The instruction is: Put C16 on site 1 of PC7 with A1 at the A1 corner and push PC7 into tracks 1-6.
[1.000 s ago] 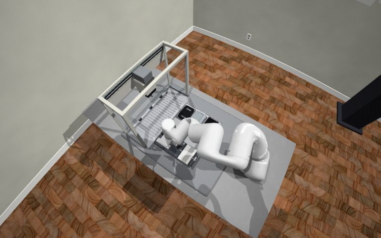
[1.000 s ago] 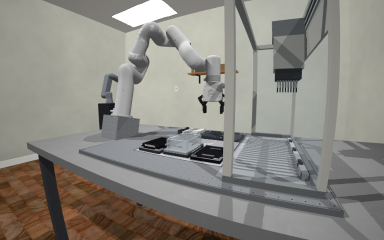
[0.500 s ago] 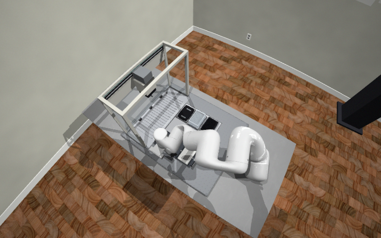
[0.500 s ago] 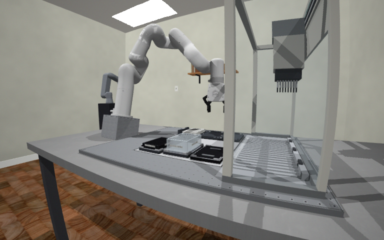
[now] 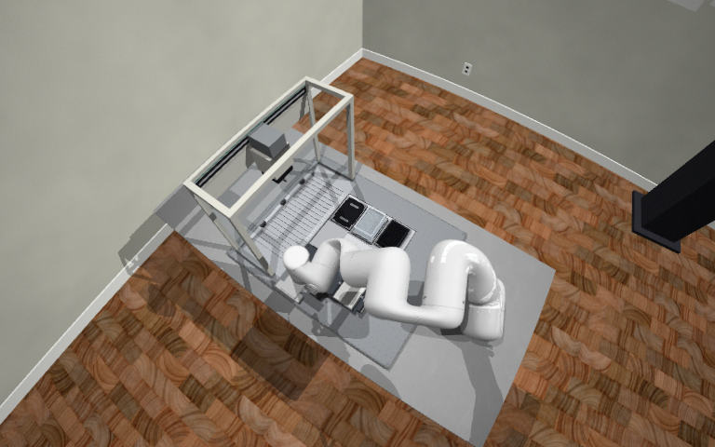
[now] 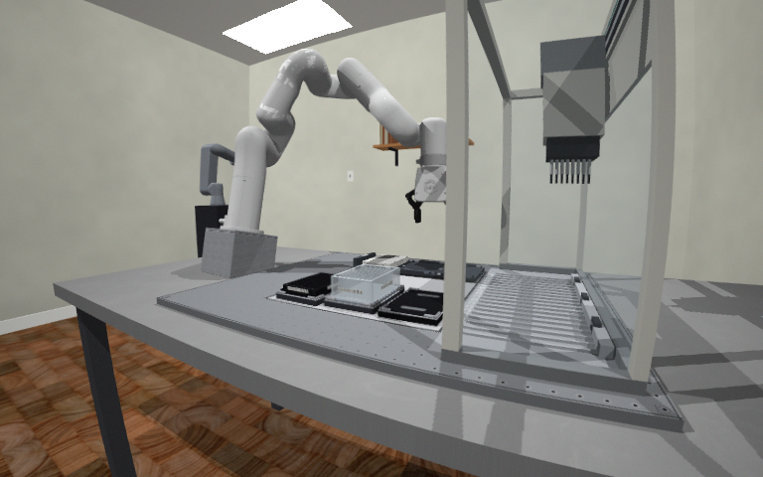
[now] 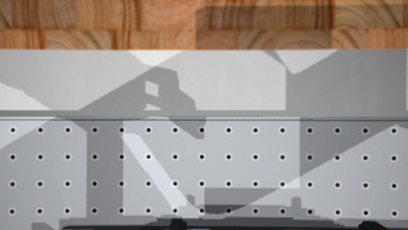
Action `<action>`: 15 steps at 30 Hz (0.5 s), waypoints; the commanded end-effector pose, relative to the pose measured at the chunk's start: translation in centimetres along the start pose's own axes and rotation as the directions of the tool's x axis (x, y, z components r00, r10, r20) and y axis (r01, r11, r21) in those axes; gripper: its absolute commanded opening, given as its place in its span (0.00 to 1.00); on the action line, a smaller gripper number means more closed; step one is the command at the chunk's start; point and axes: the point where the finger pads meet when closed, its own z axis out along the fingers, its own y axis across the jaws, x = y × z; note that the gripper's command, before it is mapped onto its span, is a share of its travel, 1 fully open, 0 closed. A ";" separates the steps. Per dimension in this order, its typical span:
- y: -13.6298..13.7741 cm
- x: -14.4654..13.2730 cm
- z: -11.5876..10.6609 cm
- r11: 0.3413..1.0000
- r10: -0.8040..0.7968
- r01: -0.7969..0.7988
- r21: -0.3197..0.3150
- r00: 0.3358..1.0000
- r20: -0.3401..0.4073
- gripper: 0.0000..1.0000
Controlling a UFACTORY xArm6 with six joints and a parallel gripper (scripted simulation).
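One arm [image 5: 387, 268] [image 6: 360, 83], three nests [image 5: 350, 212] [image 6: 413, 305], one pipetting head [image 5: 267, 140] [image 6: 572, 100].

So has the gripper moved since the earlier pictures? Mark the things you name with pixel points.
Yes. In the exterior view, the gripper [image 5: 318, 292] [image 6: 434, 216] [image 7: 274, 224] has shifted right, now partly behind the near post [image 5: 350, 137] [image 6: 455, 225]; a second ago both fingers showed left of it.
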 end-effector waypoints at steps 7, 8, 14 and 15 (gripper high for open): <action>0.1 0.1 0.5 1.000 -0.001 0.001 -0.004 1.000 -0.002 1.00; 0.1 0.1 0.6 1.000 -0.001 0.001 -0.004 1.000 -0.002 1.00; 0.1 0.1 1.3 1.000 -0.001 0.001 -0.004 1.000 -0.002 1.00; 0.1 0.1 1.5 1.000 -0.001 0.001 -0.004 1.000 -0.002 1.00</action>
